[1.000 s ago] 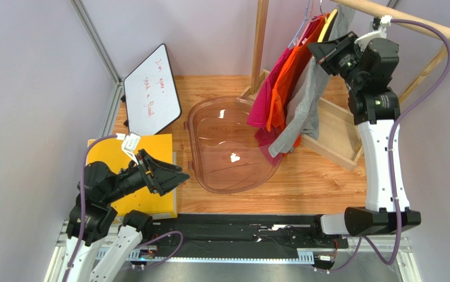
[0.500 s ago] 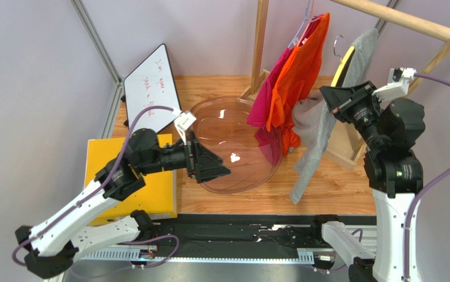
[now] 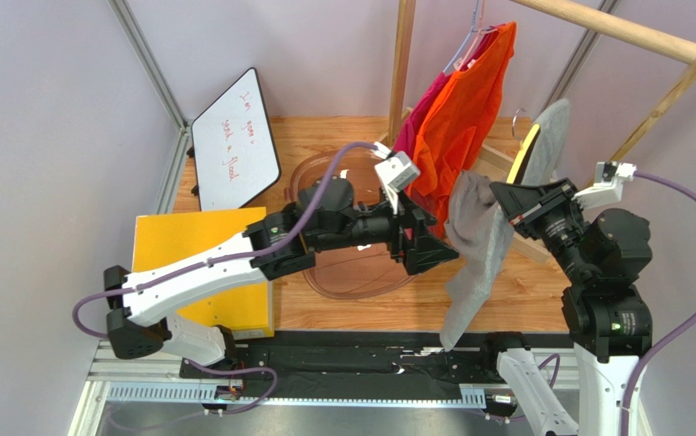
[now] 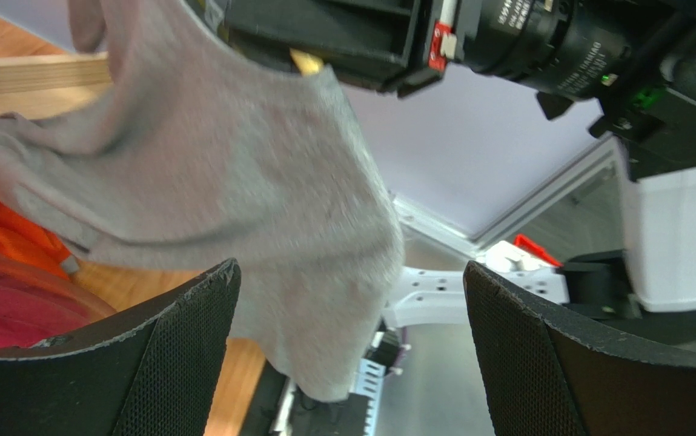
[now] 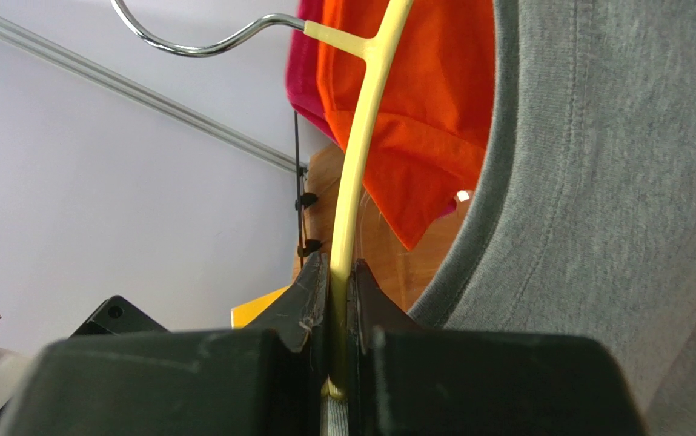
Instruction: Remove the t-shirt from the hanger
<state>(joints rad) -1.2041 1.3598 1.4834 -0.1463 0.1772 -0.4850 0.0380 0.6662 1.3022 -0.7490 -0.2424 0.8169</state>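
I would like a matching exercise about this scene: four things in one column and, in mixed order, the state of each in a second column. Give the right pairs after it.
1. grey cotton t-shirt
2. yellow plastic hanger
3. orange t-shirt
4. left end effector

A. open, facing the grey cloth
B. hangs at the wooden rack
C. pinched by the shut right end effector
D. draped over the yellow hanger

Pairs: 1-D; 2-C; 3-B; 4-A.
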